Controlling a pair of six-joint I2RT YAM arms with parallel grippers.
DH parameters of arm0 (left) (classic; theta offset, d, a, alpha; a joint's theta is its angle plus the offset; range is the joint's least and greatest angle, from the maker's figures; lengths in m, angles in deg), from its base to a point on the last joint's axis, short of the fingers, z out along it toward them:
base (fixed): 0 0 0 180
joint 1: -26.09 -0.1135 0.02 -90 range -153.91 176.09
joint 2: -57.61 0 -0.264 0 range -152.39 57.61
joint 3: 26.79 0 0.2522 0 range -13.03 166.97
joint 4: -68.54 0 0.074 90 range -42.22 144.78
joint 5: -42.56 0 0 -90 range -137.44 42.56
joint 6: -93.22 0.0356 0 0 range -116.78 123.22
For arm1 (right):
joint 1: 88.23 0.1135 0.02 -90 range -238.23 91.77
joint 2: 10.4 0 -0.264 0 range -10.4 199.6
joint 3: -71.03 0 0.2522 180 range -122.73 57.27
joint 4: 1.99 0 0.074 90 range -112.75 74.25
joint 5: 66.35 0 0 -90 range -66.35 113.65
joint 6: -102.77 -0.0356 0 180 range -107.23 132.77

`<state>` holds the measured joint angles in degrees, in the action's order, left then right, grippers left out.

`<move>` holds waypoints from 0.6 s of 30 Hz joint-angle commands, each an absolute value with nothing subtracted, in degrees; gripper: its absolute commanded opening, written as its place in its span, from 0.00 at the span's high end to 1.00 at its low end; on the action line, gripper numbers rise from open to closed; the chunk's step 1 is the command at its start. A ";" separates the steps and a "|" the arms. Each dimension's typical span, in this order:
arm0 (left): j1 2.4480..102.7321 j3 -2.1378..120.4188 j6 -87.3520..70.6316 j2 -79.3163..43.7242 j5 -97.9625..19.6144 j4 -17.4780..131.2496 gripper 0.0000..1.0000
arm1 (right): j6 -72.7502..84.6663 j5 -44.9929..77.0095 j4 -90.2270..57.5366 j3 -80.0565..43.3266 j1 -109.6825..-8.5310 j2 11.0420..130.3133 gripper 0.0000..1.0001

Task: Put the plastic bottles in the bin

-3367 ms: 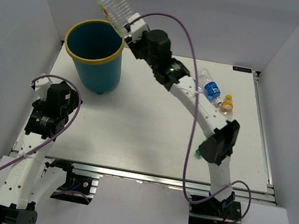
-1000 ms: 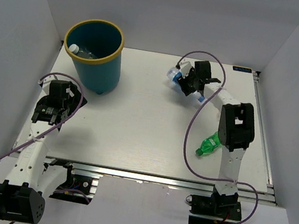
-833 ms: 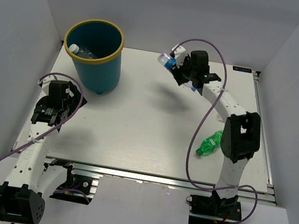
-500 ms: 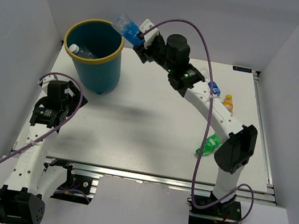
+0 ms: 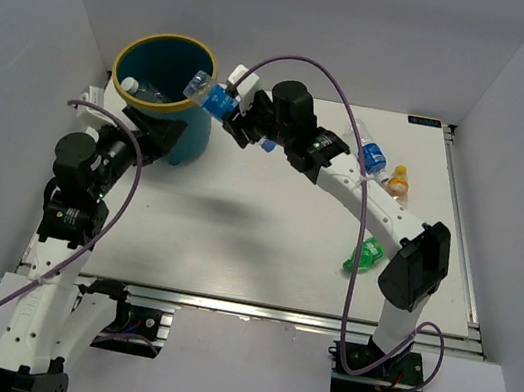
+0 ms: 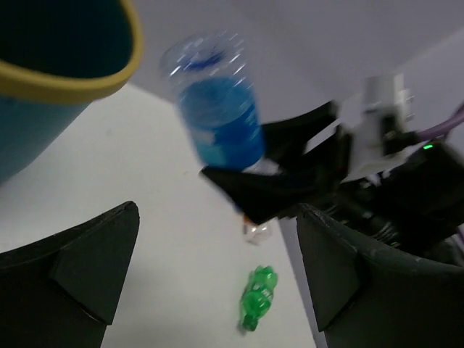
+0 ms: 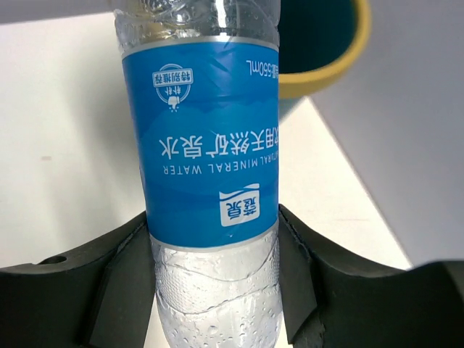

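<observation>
White tabletop [image 5: 255,235]: right hand [image 5: 232,120], clamping blue-labelled bottle [image 5: 209,96], has dropped to bin [image 5: 137,50] rim; left hand [image 5: 149,134] gapes, raised.

White bench [image 5: 234,242], teal bin [image 5: 193,135] standing just left of the right end effector [image 5: 225,108], blue-labelled clear bottle [image 5: 370,157], orange bottle [image 5: 398,183] and green bottle [image 5: 365,254] lying well to its right.
</observation>
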<state>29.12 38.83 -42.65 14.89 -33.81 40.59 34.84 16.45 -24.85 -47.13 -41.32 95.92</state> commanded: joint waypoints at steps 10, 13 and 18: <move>42.08 46.29 -39.32 1.63 -42.07 51.97 0.02 | 27.18 5.47 -28.93 -47.32 -38.31 89.79 0.46; 42.52 47.35 -39.32 -0.48 -44.17 52.06 0.02 | 27.98 2.31 -29.37 -46.18 -38.05 88.57 0.46; 42.79 47.09 -40.99 -0.93 -46.46 53.81 0.10 | 28.94 2.64 -28.41 -41.80 -37.87 85.84 0.44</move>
